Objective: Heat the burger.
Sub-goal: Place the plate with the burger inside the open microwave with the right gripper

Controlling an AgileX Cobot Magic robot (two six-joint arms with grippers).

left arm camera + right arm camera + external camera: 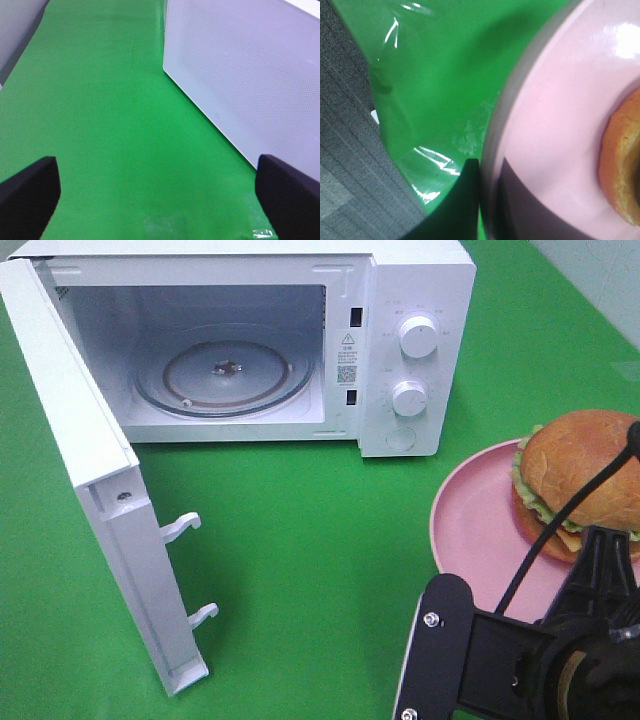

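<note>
While the right claw (489, 165) pinches the rim of the pink plate (555, 100), keep it level so the burger (570, 455) cannot slide; the left claw (160, 195) hangs open.

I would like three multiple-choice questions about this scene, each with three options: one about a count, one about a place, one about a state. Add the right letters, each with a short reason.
1. How many knobs does the microwave have?
A. one
B. two
C. four

2. Where is the burger?
A. inside the microwave
B. on top of the microwave
C. on the pink plate

3. The microwave's door is:
A. wide open
B. shut
C. open only by a crack

Answers:
1 B: two white knobs stand one above the other on the panel.
2 C: the burger sits on the plate, to the right of the microwave.
3 A: the door is swung out and the whole inside shows.
</note>
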